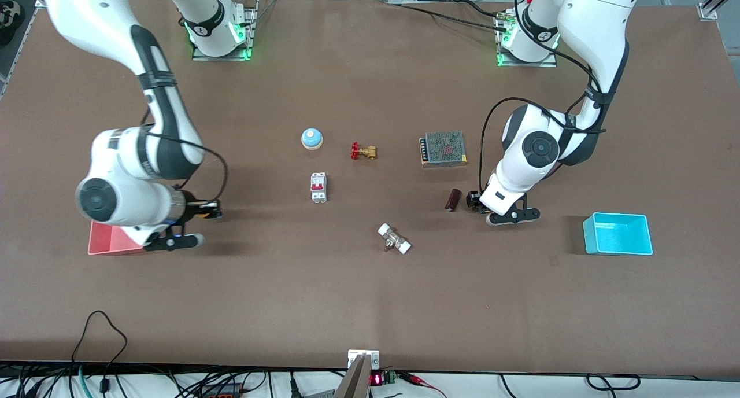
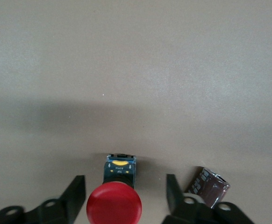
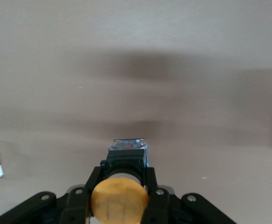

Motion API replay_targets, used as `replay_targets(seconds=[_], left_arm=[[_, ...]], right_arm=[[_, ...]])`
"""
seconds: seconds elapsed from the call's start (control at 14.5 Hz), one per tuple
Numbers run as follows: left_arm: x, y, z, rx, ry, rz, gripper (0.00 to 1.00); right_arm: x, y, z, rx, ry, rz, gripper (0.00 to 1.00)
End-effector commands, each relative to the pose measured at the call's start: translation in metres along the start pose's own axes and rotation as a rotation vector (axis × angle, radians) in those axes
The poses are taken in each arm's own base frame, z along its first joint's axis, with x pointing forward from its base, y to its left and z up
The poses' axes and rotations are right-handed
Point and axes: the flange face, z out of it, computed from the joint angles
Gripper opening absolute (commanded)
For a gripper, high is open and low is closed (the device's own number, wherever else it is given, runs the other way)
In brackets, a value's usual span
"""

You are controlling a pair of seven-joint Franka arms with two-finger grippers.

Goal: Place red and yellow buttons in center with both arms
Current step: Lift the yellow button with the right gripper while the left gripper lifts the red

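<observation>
The red button (image 2: 113,204) rests on the brown table with its dark block body (image 2: 120,168) pointing away from the wrist. My left gripper (image 2: 125,181) is open and low around it; its fingers (image 2: 75,196) stand either side of the button, clear of it. In the front view this gripper (image 1: 475,201) is toward the left arm's end of the table. My right gripper (image 3: 122,170) is shut on the yellow button (image 3: 119,198), gripping its dark body. In the front view it (image 1: 211,210) is beside the pink bin (image 1: 107,240).
A dark brown capacitor (image 1: 452,199) lies beside the left gripper, also in the left wrist view (image 2: 210,185). Mid-table are a blue-and-white bell (image 1: 311,138), brass valve (image 1: 363,151), white breaker (image 1: 318,187), meshed power supply (image 1: 443,148) and white-capped fitting (image 1: 394,239). A cyan bin (image 1: 617,233) stands at the left arm's end.
</observation>
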Motion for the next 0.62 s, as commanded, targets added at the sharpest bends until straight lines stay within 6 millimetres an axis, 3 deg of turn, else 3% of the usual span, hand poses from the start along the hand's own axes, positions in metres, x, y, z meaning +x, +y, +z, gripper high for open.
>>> replay_targets(seconds=[0.0, 0.07, 0.28, 0.55], left_arm=[[0.010, 0.001, -0.011, -0.002, 0.017, -0.011, 1.00], [0.012, -0.001, -0.016, 0.005, 0.007, -0.015, 1.00], [0.046, -0.011, -0.065, 0.037, -0.056, -0.033, 1.00], [0.089, -0.060, -0.140, 0.052, -0.136, 0.026, 1.00]], right_arm=[[-0.012, -0.035, 0.009, -0.005, 0.010, 0.043, 0.36], [-0.014, -0.050, 0.017, -0.012, 0.012, 0.059, 0.36], [-0.016, -0.082, 0.044, -0.025, 0.033, 0.099, 0.36], [-0.016, -0.101, 0.064, -0.035, 0.034, 0.104, 0.36]])
